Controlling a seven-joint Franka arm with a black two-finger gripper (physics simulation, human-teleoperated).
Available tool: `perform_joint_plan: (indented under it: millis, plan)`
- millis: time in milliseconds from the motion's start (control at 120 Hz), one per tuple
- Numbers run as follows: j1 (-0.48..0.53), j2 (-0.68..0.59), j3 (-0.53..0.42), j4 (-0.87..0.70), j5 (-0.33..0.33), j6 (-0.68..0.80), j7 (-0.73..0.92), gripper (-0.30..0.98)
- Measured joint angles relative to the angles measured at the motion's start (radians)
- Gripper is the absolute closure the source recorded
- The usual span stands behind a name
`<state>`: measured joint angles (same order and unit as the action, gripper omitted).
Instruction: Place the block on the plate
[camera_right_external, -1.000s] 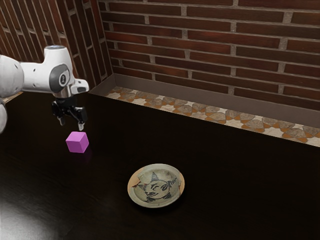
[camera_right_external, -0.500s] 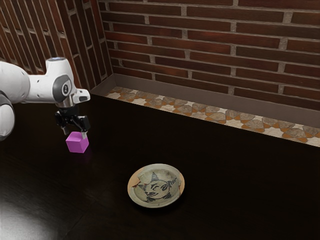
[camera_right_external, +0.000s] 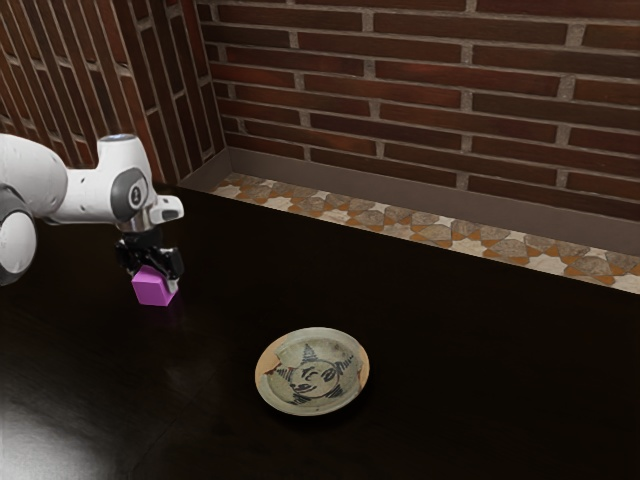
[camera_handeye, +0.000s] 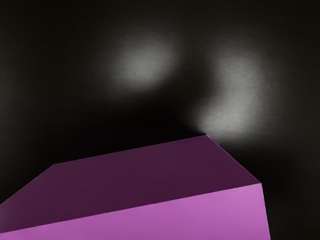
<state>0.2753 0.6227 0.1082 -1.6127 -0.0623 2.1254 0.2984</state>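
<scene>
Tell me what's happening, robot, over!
Tool at pink cube. Cube on black table, not on painted plate. Nothing seen between cube and plate.

Dim exterior view, with a pale glare on the dark table (camera_right_external: 40, 440) at the lower left of the frame.
The white arm (camera_right_external: 95, 195) stands out brightly at left; the brick wall (camera_right_external: 400, 85) is muted. In the wrist view, two hazy grey reflections break near-black shadow, and the block (camera_handeye: 150, 217) has one bright pink face beside a dark plum one.
</scene>
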Motion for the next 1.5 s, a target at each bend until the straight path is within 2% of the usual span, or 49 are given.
perform_joint_plan:
  millis: [233, 658, 1075, 1233, 1500]
  plan:
    - [0.005, -0.003, -0.002, 0.003, 0.005, 0.006, 0.003, 0.21]
    - [-0.028, -0.082, -0.006, -0.018, 0.028, 0.003, -0.004, 0.27]
    - [-0.350, -0.217, -0.006, -0.188, 0.044, 0.003, -0.086, 0.27]
    - [-0.414, -0.219, -0.089, -0.211, 0.056, 0.006, -0.148, 0.27]
    - [-0.415, -0.309, -0.231, -0.328, 0.114, 0.025, -0.275, 0.27]
